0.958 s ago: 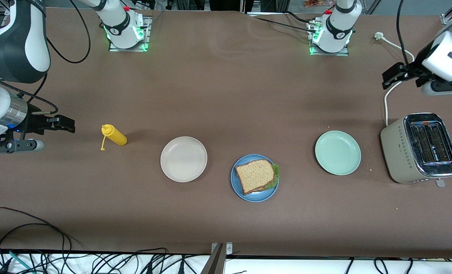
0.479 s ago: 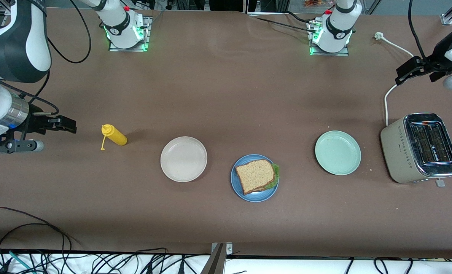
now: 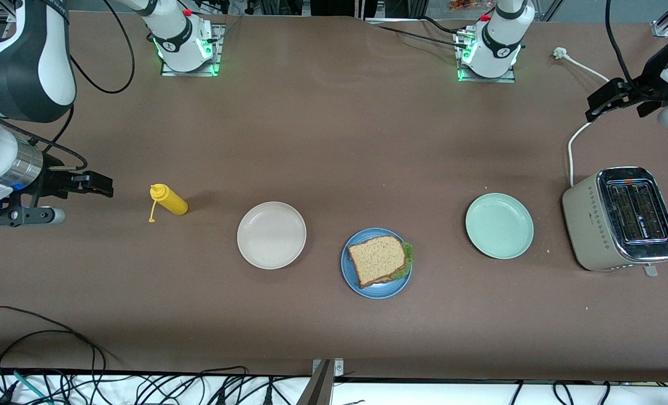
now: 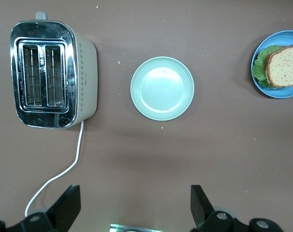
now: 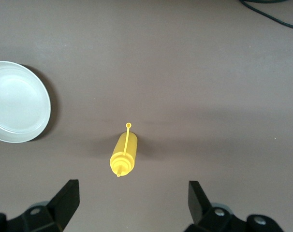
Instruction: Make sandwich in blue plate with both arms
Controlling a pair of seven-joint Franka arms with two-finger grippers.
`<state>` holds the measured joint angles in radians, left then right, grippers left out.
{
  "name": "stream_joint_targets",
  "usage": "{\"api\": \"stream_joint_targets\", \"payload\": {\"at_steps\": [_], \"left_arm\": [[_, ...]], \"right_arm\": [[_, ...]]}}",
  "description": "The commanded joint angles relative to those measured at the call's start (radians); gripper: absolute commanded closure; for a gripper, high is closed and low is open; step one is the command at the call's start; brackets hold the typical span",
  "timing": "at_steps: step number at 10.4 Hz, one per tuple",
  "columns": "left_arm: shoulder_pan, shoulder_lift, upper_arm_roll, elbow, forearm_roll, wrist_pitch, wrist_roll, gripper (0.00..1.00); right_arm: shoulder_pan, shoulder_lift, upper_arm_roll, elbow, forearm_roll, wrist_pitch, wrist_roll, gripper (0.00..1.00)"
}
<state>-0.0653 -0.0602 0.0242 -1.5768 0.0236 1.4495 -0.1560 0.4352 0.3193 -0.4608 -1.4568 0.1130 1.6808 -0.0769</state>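
Even, bright overhead light; frames sharp, no motion blur. Soft dark bands of shadow cross the table (image 3: 334, 169). Short shadow beside the bottle (image 5: 123, 155). Glare on the toaster (image 4: 42, 72) chrome and a sheen on the green plate (image 4: 162, 88). Green glow at both bases.

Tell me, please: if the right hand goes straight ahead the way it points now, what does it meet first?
Probably the yellow squeeze bottle. The right hand, open and holding nothing, points along the table toward it. The hand's height is unclear, so it might pass above the bottle.
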Motion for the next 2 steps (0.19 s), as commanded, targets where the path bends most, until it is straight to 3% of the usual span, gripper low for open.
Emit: {"api": "stream_joint_targets", "payload": {"at_steps": [1, 2], "left_arm": [[-0.001, 0.017, 0.009, 0.046, 0.016, -0.028, 0.004, 0.0], [-0.001, 0.019, 0.01, 0.049, 0.027, -0.028, 0.0, 0.0]], "right_arm": [[0.002, -0.019, 0.004, 0.001, 0.016, 0.005, 0.016, 0.0], [0.002, -0.017, 0.004, 0.001, 0.016, 0.007, 0.014, 0.0]]}}
